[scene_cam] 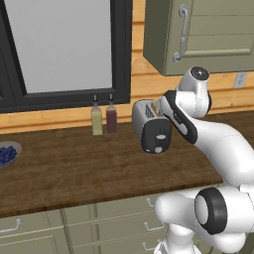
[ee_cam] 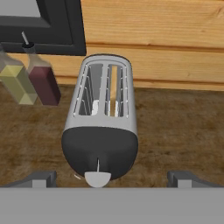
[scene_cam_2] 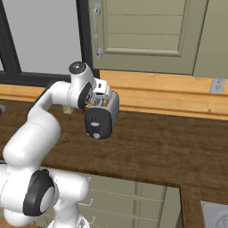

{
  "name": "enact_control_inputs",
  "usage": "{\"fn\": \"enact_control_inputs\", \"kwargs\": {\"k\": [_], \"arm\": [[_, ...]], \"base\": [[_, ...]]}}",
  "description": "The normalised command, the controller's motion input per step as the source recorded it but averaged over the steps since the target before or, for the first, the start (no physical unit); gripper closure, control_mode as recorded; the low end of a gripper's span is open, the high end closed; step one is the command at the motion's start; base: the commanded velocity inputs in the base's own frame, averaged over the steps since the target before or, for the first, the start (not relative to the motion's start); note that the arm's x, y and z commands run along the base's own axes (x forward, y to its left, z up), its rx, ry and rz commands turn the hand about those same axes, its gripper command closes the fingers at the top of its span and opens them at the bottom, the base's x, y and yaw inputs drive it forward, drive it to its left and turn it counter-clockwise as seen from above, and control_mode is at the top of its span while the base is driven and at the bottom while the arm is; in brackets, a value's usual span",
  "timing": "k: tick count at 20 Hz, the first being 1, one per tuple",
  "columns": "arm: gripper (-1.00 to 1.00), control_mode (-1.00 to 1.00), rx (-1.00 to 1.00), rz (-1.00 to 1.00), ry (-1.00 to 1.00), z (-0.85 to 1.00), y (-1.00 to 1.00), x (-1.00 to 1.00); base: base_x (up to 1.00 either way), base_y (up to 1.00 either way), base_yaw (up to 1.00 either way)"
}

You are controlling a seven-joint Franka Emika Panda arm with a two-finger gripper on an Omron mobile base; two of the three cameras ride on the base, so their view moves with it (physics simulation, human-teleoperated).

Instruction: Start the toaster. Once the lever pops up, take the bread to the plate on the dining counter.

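The silver-grey toaster (ee_cam: 103, 118) stands on the wood worktop (scene_cam: 74, 168) near the back wall, its black end panel facing me. In one slot a thin tan slice of bread (ee_cam: 113, 87) stands on edge. The pale lever (ee_cam: 97, 177) sits low on the black panel, below a narrow vertical slot. My gripper (ee_cam: 111, 180) is open, hovering just above and in front of that panel, one fingertip (ee_cam: 41, 179) far to each side of the lever and touching nothing. In the base views the toaster (scene_cam: 151, 126) (scene_cam_2: 101, 116) is partly hidden by my arm. The plate and the dining counter are out of view.
Two bottles, one yellow-green (scene_cam: 96, 119) and one dark red (scene_cam: 111, 117), stand left of the toaster against the window frame. A grey bowl of blue berries (scene_cam: 7, 153) sits at the far left. A wall cabinet (scene_cam: 198, 34) hangs above. Drawers run below the worktop edge.
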Motion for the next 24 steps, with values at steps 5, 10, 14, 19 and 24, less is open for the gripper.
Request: {"fn": "enact_control_inputs", "kwargs": {"k": [5, 10, 14, 19, 24], "arm": [[-1.0, -1.0, 0.0, 0.0, 0.0, 0.0, 0.0, 0.0], [-1.0, -1.0, 0.0, 0.0, 0.0, 0.0, 0.0, 0.0], [-1.0, -1.0, 0.0, 0.0, 0.0, 0.0, 0.0, 0.0], [-1.0, -1.0, 0.0, 0.0, 0.0, 0.0, 0.0, 0.0], [-1.0, -1.0, 0.0, 0.0, 0.0, 0.0, 0.0, 0.0]], "base": [[0.0, 0.0, 0.0], [0.0, 0.0, 0.0], [0.0, 0.0, 0.0], [0.0, 0.0, 0.0], [0.0, 0.0, 0.0]]}}
